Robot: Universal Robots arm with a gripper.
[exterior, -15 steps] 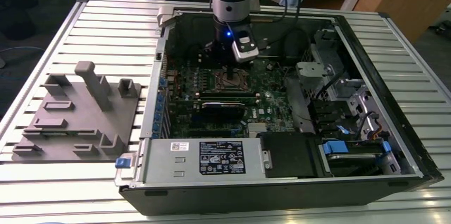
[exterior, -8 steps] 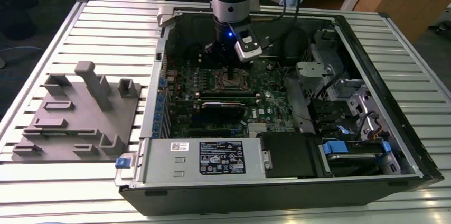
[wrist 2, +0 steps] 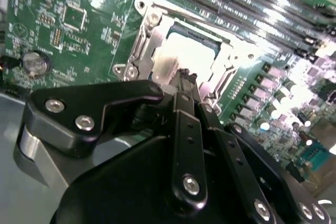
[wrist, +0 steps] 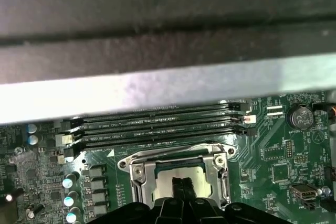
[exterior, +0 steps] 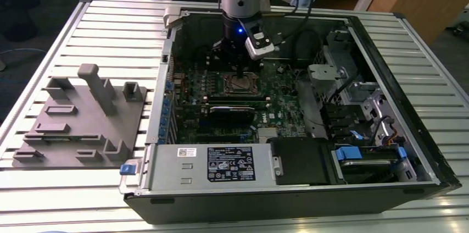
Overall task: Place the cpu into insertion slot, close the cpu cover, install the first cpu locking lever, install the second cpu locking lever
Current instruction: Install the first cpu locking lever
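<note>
1. The end effector (exterior: pixel 242 71) hangs inside the open computer case (exterior: pixel 410 150), directly over the insertion slot (exterior: pixel 241 84) on the green motherboard (exterior: pixel 282 113).
2. In both wrist views its fingertips (wrist 2: pixel 185 77) are pressed together, tips at the middle of the slot – clamped on nothing I can make out.
3. The cpu (wrist: pixel 181 176) lies flat in the slot, its pale top showing (wrist 2: pixel 184 56).
4. The cpu cover (wrist: pixel 179 153) frames the chip; whether it is fully down I cannot tell.
5. Long memory slots (wrist: pixel 157 124) run just beside the slot.
6. On the tabletop (exterior: pixel 117 24), a grey fixture block (exterior: pixel 84 117) sits beside the case – on the exterior view's left.
</note>
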